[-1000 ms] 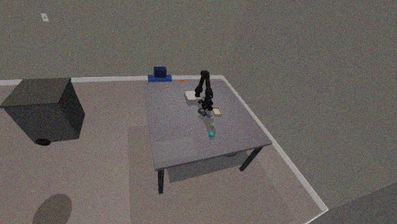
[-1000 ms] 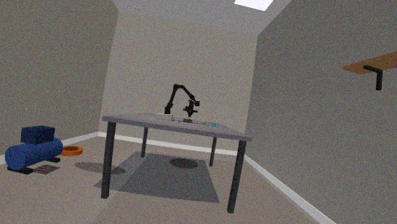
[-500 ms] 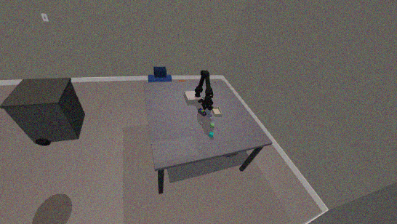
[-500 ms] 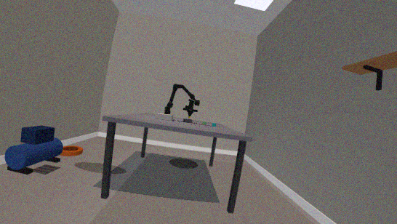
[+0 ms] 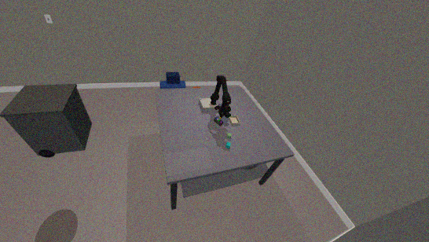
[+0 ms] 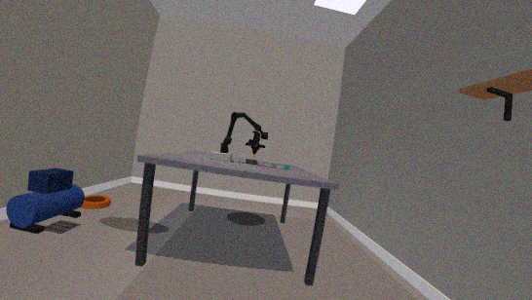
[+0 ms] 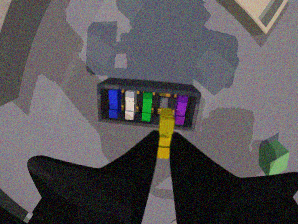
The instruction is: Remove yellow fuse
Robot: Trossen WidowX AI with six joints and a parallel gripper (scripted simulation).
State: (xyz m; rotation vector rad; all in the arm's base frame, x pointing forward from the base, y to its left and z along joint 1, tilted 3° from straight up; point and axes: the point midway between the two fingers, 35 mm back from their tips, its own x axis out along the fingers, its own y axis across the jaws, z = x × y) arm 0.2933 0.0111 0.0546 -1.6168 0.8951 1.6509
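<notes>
While the wrist view is showing the open slot between the green fuse (image 7: pixel 147 106) and the purple fuse (image 7: pixel 181 109), the exterior view is revealing the height: the yellow fuse (image 6: pixel 254 155) (image 7: pixel 166 125) is hanging above the fuse block (image 5: pixel 218 121) (image 6: pixel 251 162) (image 7: pixel 150 85). The gripper (image 5: pixel 222 115) (image 6: pixel 254 152) (image 7: pixel 164 137) is pinching the yellow fuse between nearly closed fingers. From its raised elbow, the arm (image 5: pixel 226 95) (image 6: pixel 230 133) is sloping down to the gripper, which is pointing downward. Beside the block, the tray (image 5: pixel 238 123) (image 7: pixel 265 30) is sitting apart from it on the table (image 5: pixel 188 153) (image 6: pixel 195 165); only its corner is entering the wrist view. Bare tabletop is separating the block from the tray, while a green object (image 5: pixel 229 135) (image 6: pixel 274 166) (image 7: pixel 273 157) is lying near the block's purple-fuse end.
</notes>
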